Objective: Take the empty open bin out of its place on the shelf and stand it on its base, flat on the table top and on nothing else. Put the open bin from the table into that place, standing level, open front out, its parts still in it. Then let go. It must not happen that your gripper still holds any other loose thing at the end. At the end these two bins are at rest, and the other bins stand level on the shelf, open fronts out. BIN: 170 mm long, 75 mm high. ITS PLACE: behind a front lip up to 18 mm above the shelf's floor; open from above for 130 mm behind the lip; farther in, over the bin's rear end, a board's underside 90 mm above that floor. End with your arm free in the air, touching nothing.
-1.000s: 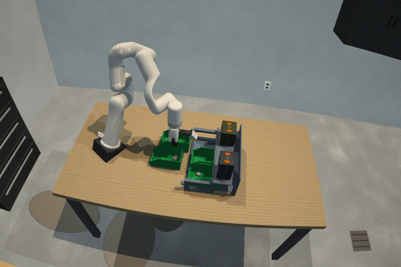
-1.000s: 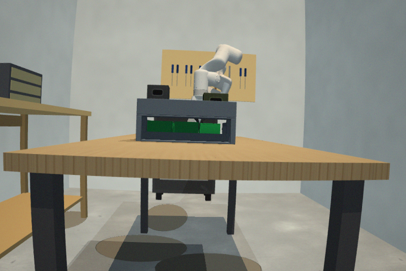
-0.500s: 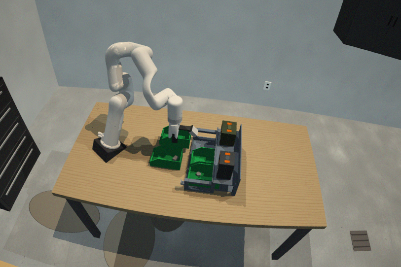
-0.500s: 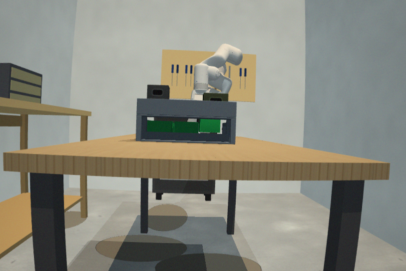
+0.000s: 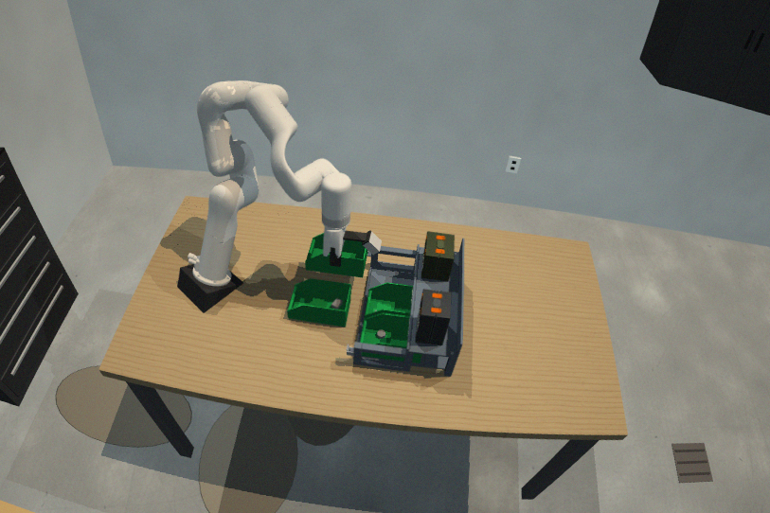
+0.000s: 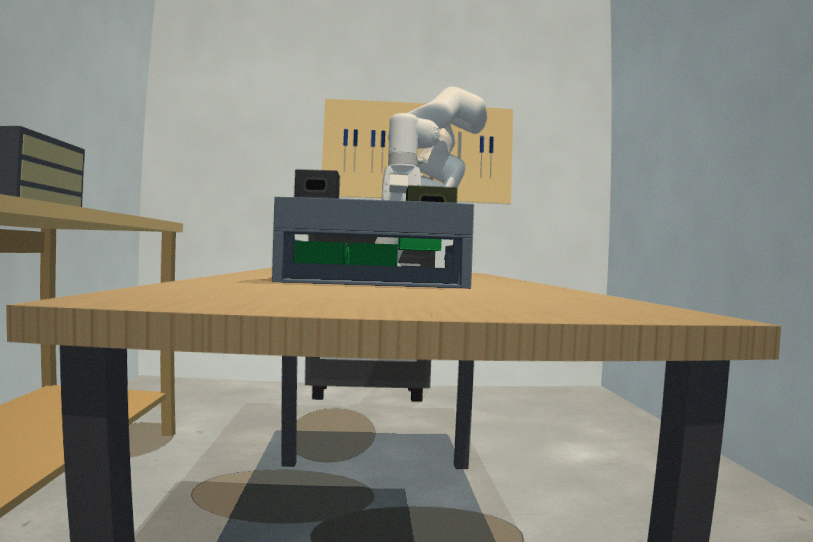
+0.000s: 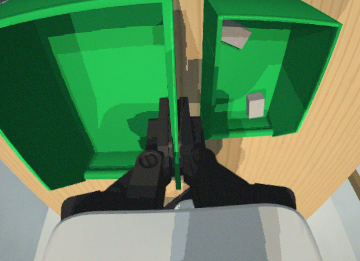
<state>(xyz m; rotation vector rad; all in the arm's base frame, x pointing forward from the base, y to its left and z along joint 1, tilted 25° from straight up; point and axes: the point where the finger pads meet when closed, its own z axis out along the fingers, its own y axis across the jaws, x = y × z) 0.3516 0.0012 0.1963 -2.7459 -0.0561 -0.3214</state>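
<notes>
Green empty bin (image 5: 350, 264) (image 6: 419, 244) (image 7: 107, 86) | claw (image 5: 335, 258) (image 7: 174, 114) clamped on its side wall (parts bin (image 5: 319, 309) (image 7: 216, 71) beside)

In the top view, the shelf (image 5: 462, 290) (image 6: 372, 214) stands on the table (image 5: 518, 338) (image 6: 388, 340) (image 7: 325, 158), right of the parts bin (image 5: 317, 312) (image 7: 277, 8). Beyond that bin, the empty bin (image 5: 352, 267) (image 6: 420, 244) (image 7: 115, 66) hangs above the table in the end effector (image 5: 335, 256) (image 7: 174, 114). The front shelf bin (image 5: 385, 338) (image 6: 319, 252) and the middle shelf bin (image 5: 388, 296) (image 6: 372, 254) sit side by side; two boxes, near (image 5: 433, 320) (image 6: 316, 184) and far (image 5: 438, 259) (image 6: 431, 193), top the shelf.
</notes>
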